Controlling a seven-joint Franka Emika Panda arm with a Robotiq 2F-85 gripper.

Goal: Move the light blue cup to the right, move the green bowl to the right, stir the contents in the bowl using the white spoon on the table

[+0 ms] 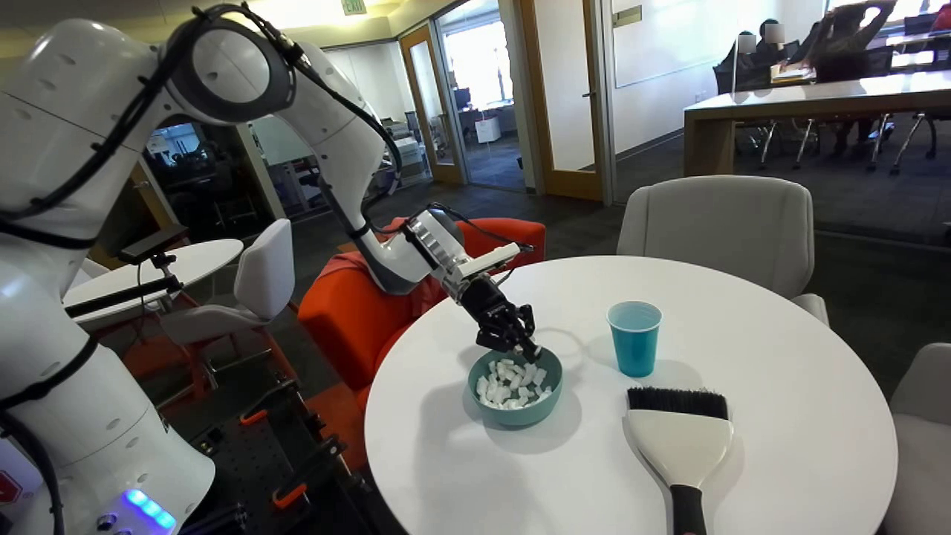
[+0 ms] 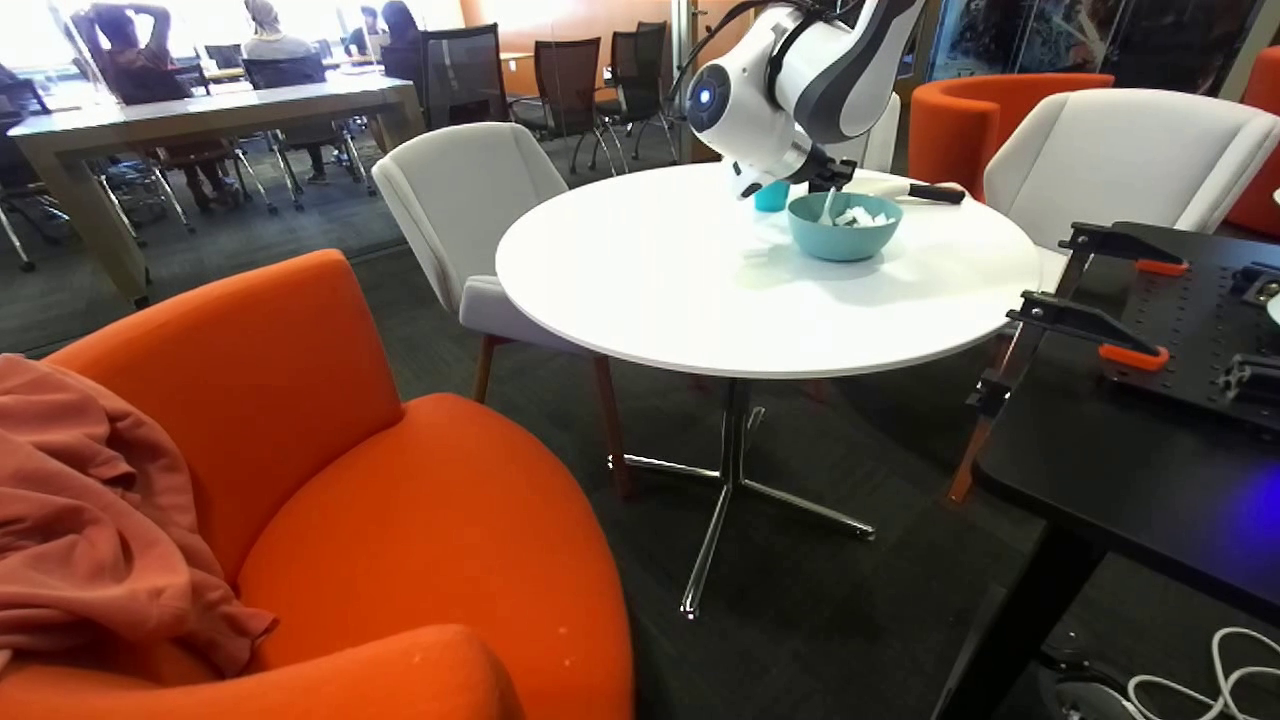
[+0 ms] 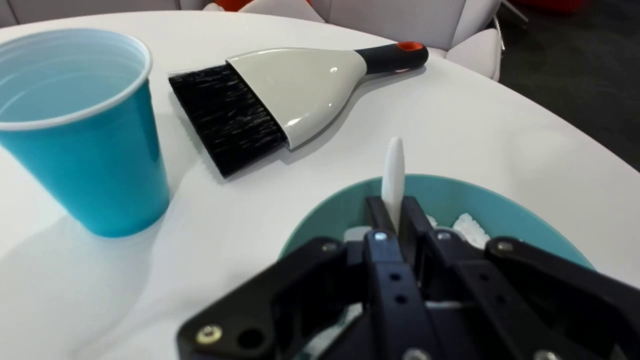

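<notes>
Pretty clearly an office, tbh. An exit sign (image 1: pixel 354 7) is hung up near the ceiling, and wood-framed glass doors (image 1: pixel 570 89) are set into the far side. Black mesh chairs (image 2: pixel 462 78) are spread around a long table (image 2: pixel 220 108), with people (image 2: pixel 278 46) seated back there. Padded orange armchairs (image 2: pixel 430 530) and pale armchairs (image 2: pixel 1130 155) are placed near a round white table (image 2: pixel 650 290), all on dark carpet (image 2: pixel 830 600).

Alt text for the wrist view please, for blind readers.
A claw grips a white spoon, mostly hidden, over a green bowl of white pieces. A light blue cup stands at picture left; a hand brush lies nearby on the white table.
</notes>
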